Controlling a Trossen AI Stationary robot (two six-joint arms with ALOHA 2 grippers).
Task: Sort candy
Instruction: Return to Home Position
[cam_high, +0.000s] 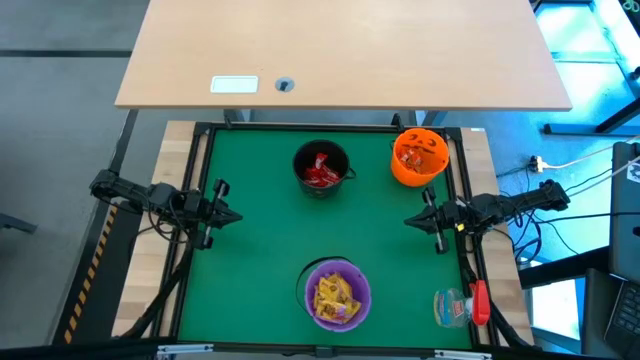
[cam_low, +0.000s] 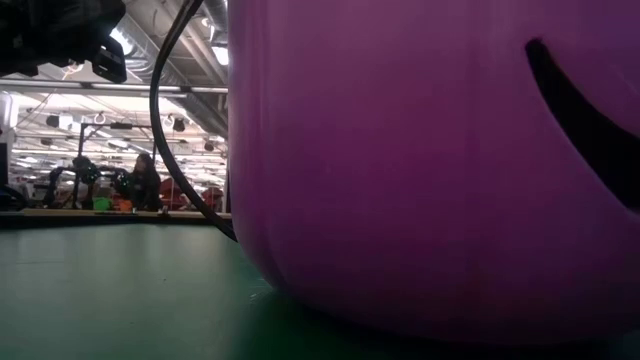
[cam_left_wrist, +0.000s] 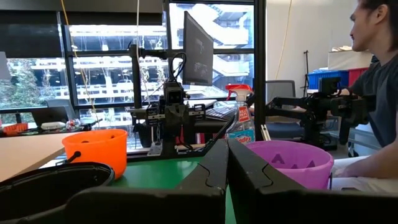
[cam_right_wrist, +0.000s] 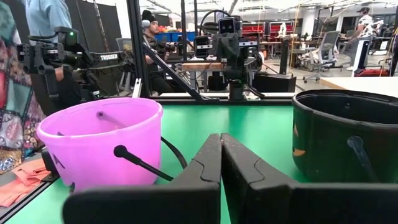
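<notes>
At opposite edges of the tabletop (cam_high: 260, 250), the left gripper (cam_high: 232, 215) and right gripper (cam_high: 412, 221) are held closed and empty, the candy (cam_high: 337, 298) seemingly being fully sorted.

Clear spray bottle (cam_high: 452, 308) (cam_left_wrist: 240, 121), red trigger, upright at the near right corner of the bench (cam_high: 260, 250). Beyond the far edge: light wood desk (cam_high: 340, 50) with a white label (cam_high: 234, 85) and a round grommet (cam_high: 285, 85) just beside it. Beyond the right edge: seated person (cam_left_wrist: 376, 87) and a dark monitor (cam_left_wrist: 198, 50).
</notes>
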